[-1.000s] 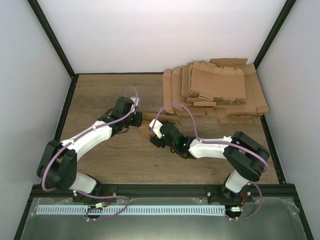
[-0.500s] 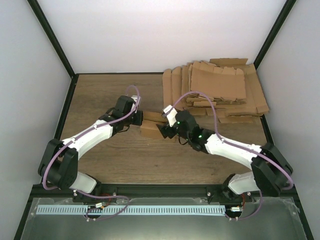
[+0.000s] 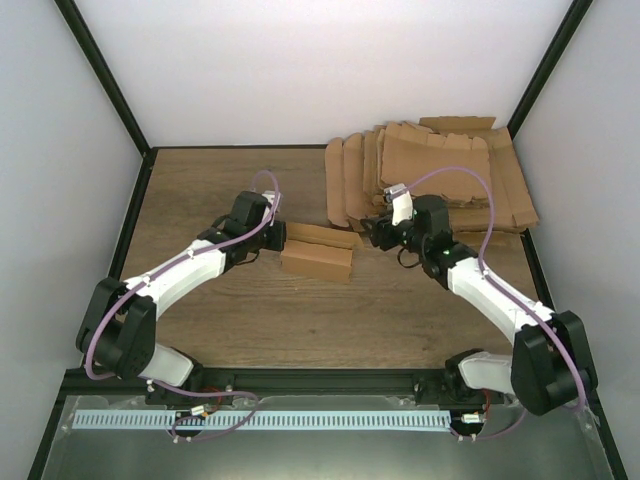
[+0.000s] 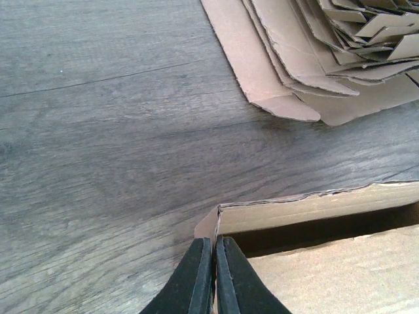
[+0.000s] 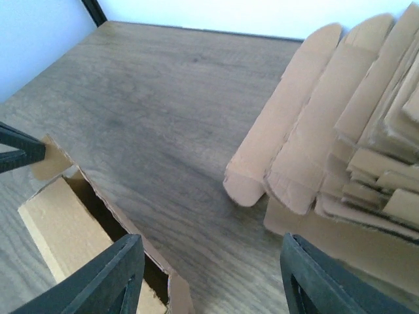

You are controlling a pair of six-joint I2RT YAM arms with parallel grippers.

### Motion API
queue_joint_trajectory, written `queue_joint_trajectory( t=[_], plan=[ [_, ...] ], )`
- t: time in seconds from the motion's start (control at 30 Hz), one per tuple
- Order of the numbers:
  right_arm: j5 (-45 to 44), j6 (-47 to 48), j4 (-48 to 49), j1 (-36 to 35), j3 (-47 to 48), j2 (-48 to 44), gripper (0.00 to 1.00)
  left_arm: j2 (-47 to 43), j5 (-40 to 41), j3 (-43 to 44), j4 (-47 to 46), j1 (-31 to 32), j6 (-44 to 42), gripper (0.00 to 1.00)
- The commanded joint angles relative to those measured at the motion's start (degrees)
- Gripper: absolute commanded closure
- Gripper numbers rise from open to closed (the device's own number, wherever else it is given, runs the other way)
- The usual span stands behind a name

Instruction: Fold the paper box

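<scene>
The wooden table [image 3: 200, 200] sits inside plain white walls, and on it your left gripper [image 4: 214, 243] is pinched shut on the left end of the paper box [image 3: 318, 258], which lies between the two arms as an open-topped oblong. Your right gripper [image 3: 378, 232], jaws apart and holding nothing, has just pulled back off the box's right end and now hangs to the box's right, near the pile of flat blanks [image 3: 430, 175] beyond it. The box looks to be keeping its shape under one grip, so I judge the walls set and the top still to be closed.
</scene>
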State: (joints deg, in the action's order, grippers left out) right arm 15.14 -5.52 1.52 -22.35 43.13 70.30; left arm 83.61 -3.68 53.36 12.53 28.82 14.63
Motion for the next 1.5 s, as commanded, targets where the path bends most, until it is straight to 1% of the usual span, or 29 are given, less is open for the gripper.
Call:
queue_joint_trajectory(
  t=[0.0, 0.13, 0.27, 0.37, 0.47, 0.6, 0.73, 0.77, 0.9, 0.93, 1.03, 1.1, 1.23, 1.47],
  plan=[
    [7.8, -0.5, -3.4, 1.1, 3.1, 3.0, 0.43, 0.1, 0.5, 1.8, -0.7, 0.3, -0.9, 0.95],
    [9.1, -0.6, -6.0, 1.1, 3.6, 4.0, 0.44, 0.0, 0.4, 1.7, -0.7, 0.3, -0.9, 0.95],
    [7.7, -2.1, -9.4, 0.9, 2.7, 3.1, 0.45, -0.1, 0.3, 1.7, -0.6, 0.4, -0.8, 0.95],
    [5.2, -3.0, -11.0, 0.4, 2.2, 3.2, 0.48, -0.1, 0.3, 1.7, -0.6, 0.4, -0.7, 0.95],
    [4.3, -3.4, -12.2, -0.3, 3.0, 4.3, 0.53, -0.2, 0.2, 1.6, -0.6, 0.7, -0.6, 0.95],
    [1.2, -4.6, -13.0, -2.9, 4.2, 5.2, 0.58, -0.3, 0.7, 1.8, -0.2, 1.0, -0.5, 0.95],
    [-0.9, -5.5, -13.3, -4.2, 5.1, 6.0, 0.65, -0.4, 1.2, 1.8, 0.1, 1.5, 0.0, 0.95],
    [-1.2, -5.7, -13.4, -4.5, 5.2, 6.4, 0.69, -0.4, 1.5, 1.7, 0.2, 1.8, 0.2, 0.95],
    [-3.0, -6.4, -13.5, -5.2, 5.7, 6.9, 0.75, -0.5, 3.1, 2.0, 0.9, 2.9, 0.5, 0.95],
    [-3.1, -6.6, -13.5, -5.3, 5.8, 6.9, 0.78, -0.6, 3.3, 2.0, 1.0, 3.2, 0.7, 0.95],
    [-3.6, -7.5, -13.8, -5.5, 6.2, 6.9, 0.93, -0.7, 4.5, 2.2, 1.6, 4.0, 1.5, 0.95],
    [-3.8, -8.3, -14.3, -5.8, 6.6, 6.8, 0.98, -0.9, 5.2, 2.4, 2.1, 4.5, 2.7, 0.94],
    [-5.2, -12.4, -16.0, -6.6, 7.8, 6.5, 0.98, -2.0, 5.5, 2.0, 2.4, 5.8, 6.6, 0.94],
    [-12.6, -21.3, -19.4, -9.9, 10.3, 8.8, 0.97, -3.1, 6.4, 0.0, 0.9, 8.0, 13.2, 0.94]
  ],
)
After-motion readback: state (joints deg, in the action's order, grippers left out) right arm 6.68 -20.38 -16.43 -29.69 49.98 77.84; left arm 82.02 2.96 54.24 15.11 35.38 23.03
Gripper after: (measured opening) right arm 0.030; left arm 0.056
